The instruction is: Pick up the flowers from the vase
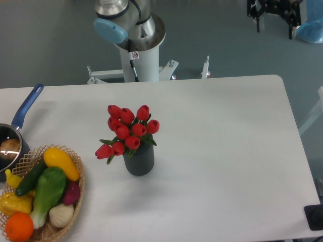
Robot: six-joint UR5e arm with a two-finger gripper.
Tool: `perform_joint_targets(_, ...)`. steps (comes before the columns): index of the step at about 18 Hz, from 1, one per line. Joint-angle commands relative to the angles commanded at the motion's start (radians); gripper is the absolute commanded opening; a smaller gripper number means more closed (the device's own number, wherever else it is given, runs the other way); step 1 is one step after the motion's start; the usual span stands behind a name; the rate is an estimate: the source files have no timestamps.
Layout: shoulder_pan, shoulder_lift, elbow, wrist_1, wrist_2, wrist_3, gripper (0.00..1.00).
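While you plan the reach, take the vase as your landmark and read outward from the near edge of the bench.

Basket (75, 201): near-left of the vase, wicker, holding toy produce: an orange, a yellow squash, green vegetables, a pale bulb.
Pot (12, 143): left of the vase beyond the basket, blue handle angled away; something pale sits inside, too cropped to name.
Vase (140, 161): dark ribbed cylinder, upright on the bench (227, 151), left of its middle.
Flowers (128, 132): red tulips seated in the vase, heads spilling up and to its left; stems run roughly vertical.
Arm base (139, 45): behind the vase, past the far edge.
Gripper: partly in view at the top right of the picture, open and empty.
Approach: my judgement, descend from above along the stems.
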Motion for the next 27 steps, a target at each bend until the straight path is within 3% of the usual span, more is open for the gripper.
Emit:
perform_joint_targets(6,-0.014,0.0,-0.021,0.035,-0.023,-0.002,1.0)
perform_joint_targets(9,-0.024,0.032,-0.092,0.035,-0.043,-0.023,1.0)
perform_joint_targets(11,-0.025,0.051,-0.136,0.035,-0.124,-0.072,1.0)
perform_joint_targets(15,-0.012,0.052,-0.161,0.02,-0.308,-0.172,1.0)
perform_joint_targets(22,-0.055,0.045,-0.173,0.015,-0.439,-0.33,1.0)
perform_joint_targets(27,-0.08,0.038,-0.173,-0.049,-0.492,-0.345,1.0)
